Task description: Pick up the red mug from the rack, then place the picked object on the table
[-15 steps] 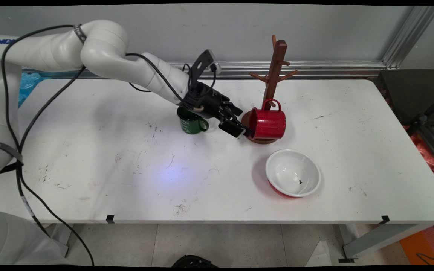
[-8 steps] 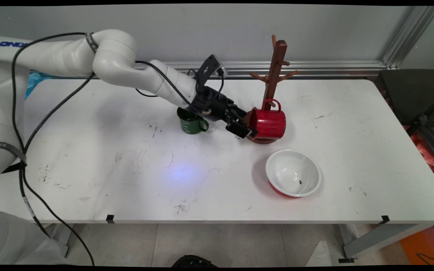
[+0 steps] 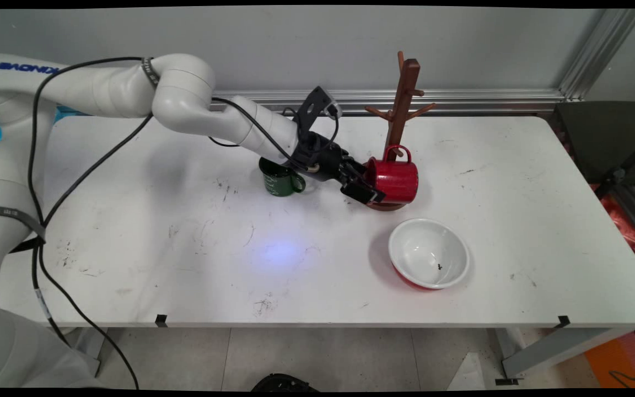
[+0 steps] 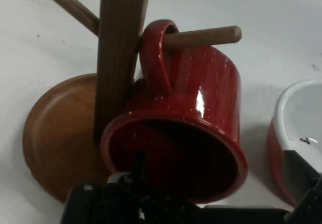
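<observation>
Centre of frame: claw at the mouth of the red mug, which hangs by its handle on the wooden mug tree; fingers spread, one apparently inside the rim; mug not lifted; green mug left, white bowl lower right on the surface.

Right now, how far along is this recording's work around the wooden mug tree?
Done: the red speckled mug hangs by its handle on a peg of the brown wooden mug tree. In hand: the open black gripper is at its mouth, one finger inside. Left: the dark green mug and white-lined red bowl stand on the white table.
</observation>
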Controlling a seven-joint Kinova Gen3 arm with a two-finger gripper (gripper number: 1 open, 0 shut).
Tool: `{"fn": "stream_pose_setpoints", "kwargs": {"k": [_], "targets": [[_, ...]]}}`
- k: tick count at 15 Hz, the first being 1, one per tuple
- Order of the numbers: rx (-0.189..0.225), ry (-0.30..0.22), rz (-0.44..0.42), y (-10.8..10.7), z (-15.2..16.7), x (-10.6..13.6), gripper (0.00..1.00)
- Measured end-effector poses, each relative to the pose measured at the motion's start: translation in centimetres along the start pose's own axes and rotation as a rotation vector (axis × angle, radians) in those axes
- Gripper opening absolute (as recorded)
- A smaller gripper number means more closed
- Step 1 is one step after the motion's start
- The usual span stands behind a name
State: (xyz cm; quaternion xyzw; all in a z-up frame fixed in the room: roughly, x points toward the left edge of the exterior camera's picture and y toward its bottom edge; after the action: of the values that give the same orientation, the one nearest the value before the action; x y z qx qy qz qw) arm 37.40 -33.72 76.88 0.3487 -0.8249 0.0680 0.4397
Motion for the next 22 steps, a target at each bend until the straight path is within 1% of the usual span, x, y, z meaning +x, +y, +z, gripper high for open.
{"fn": "stream_pose_setpoints", "kwargs": {"k": [6, 7, 16, 22], "targets": [[-0.010, -0.002, 0.008, 0.1, 1.1, 0.0, 1.00], [-0.011, -0.003, 0.011, 0.1, 1.2, 0.0, 0.00], [-0.005, -0.009, 0.041, 0.0, 1.5, 0.2, 0.00], [-0.009, -0.018, 0.044, 0.6, 0.9, 0.2, 0.00]]}}
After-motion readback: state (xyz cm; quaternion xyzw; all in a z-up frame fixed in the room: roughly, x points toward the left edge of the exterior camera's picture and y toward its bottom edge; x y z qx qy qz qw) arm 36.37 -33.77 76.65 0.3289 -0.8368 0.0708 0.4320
